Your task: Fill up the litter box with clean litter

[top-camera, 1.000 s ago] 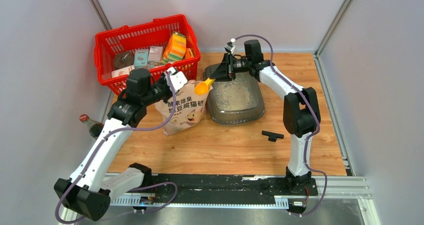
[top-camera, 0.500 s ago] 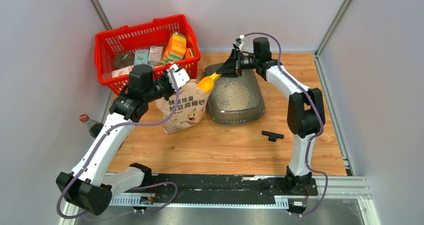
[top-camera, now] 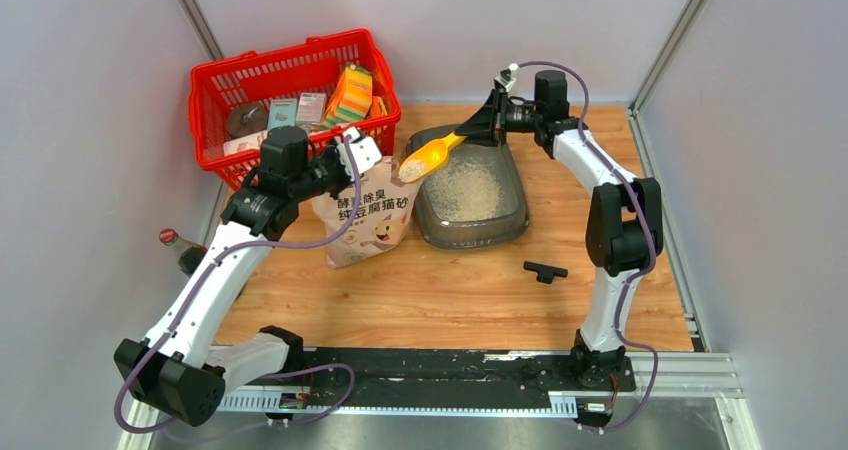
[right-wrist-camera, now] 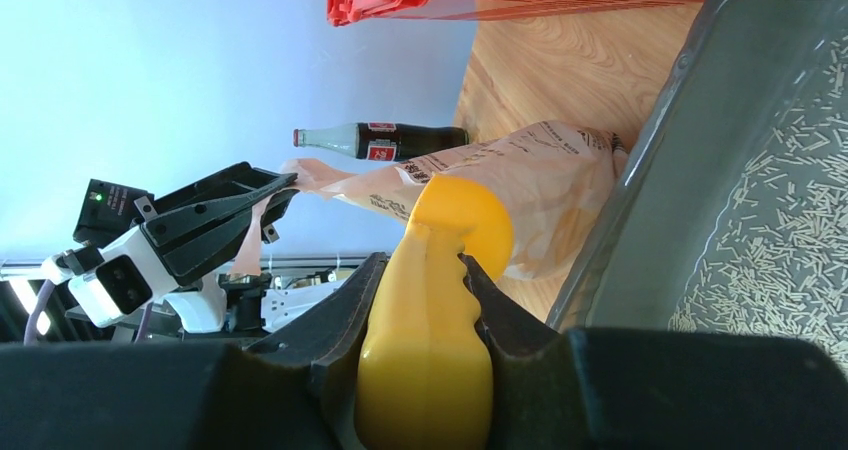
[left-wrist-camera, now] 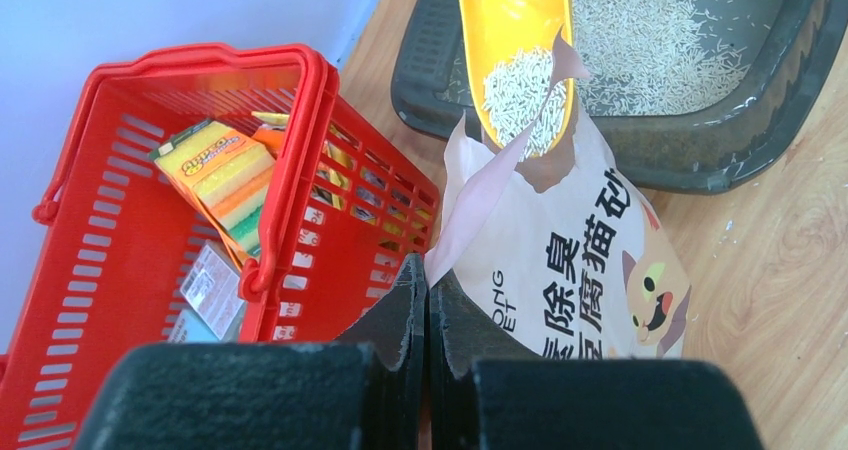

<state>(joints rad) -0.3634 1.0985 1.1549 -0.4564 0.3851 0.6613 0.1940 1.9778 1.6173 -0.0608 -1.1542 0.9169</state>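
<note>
So the right gripper [right-wrist-camera: 420, 270] is clamped on the handle of the yellow scoop [top-camera: 428, 157], one finger on each side of it. The scoop bowl hangs over the left rim of the litter box [top-camera: 515, 220], just beside the torn top of the bag [top-camera: 365, 220]. There's a heap of litter [left-wrist-camera: 522, 95] in the scoop and a thin patchy layer of the same pale granules across the box floor. The box itself sits on the wooden table [top-camera: 450, 300] towards the far side, right of the red basket [top-camera: 215, 80] and touching or nearly touching the bag. The left gripper [left-wrist-camera: 428, 280] is pinched tight on a flap of the bag's upper edge, jaws fully together with just the paper between them. The bag's print reads 除臭 on one line and 豆腐猫砂 under it. There's also a cartoon cat [left-wrist-camera: 650, 295] and some Latin letters cut off at "ONG" and "ET". In the basket there's a sponge pack [left-wrist-camera: 215, 165] with a scrawly label I can't make out. Down by the left wall stands a dark bottle [right-wrist-camera: 385, 141] with a red label and white script, too small to read. A small black T-shaped piece [top-camera: 544, 270] lies on the table near the box.
</note>
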